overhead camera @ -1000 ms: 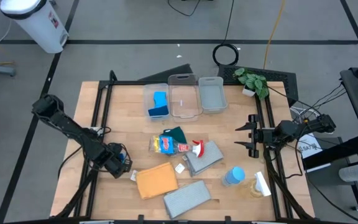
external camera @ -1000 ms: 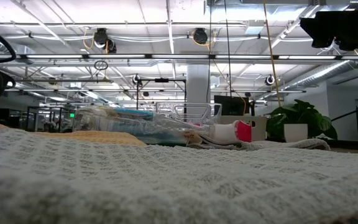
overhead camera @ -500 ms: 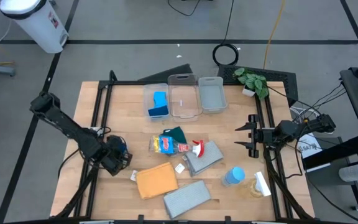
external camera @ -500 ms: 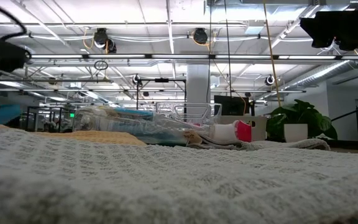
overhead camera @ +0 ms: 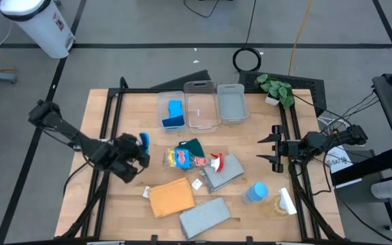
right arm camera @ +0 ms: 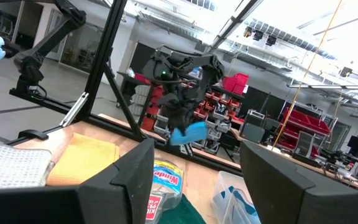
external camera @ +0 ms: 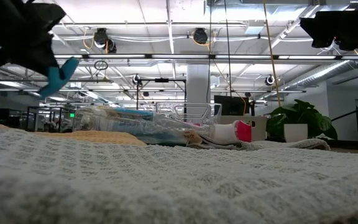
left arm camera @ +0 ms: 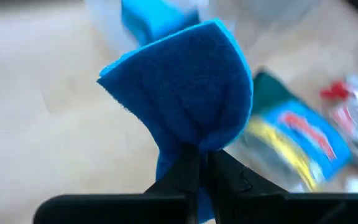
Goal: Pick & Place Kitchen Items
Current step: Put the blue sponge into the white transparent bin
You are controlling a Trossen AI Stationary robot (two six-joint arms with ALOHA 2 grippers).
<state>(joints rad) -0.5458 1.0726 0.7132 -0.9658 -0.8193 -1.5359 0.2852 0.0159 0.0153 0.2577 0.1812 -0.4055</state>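
Note:
My left gripper is shut on a small blue sponge above the table's left half; the sponge also shows in the low view and the left wrist view. My right gripper is open and empty at the table's right edge. A clear spray bottle with a red top lies on its side at mid-table, beside a dark-green cloth. Grey cloths and an orange cloth lie flat toward the near edge. My left gripper pinches the sponge's near end between its two fingers. The squeezed sponge curls into a cup shape and sticks out past the fingertips. It is lifted clear of the table.
Three clear bins stand at the far edge: the left bin's rim encloses blue sponges, then a middle bin and a right bin. Bottles with a blue top and a white top lie near right. A plant stands far right.
My left gripper has risen and gone toward the table's far edge and a little to the right, still shut on the blue sponge, which is now carried well above the table.

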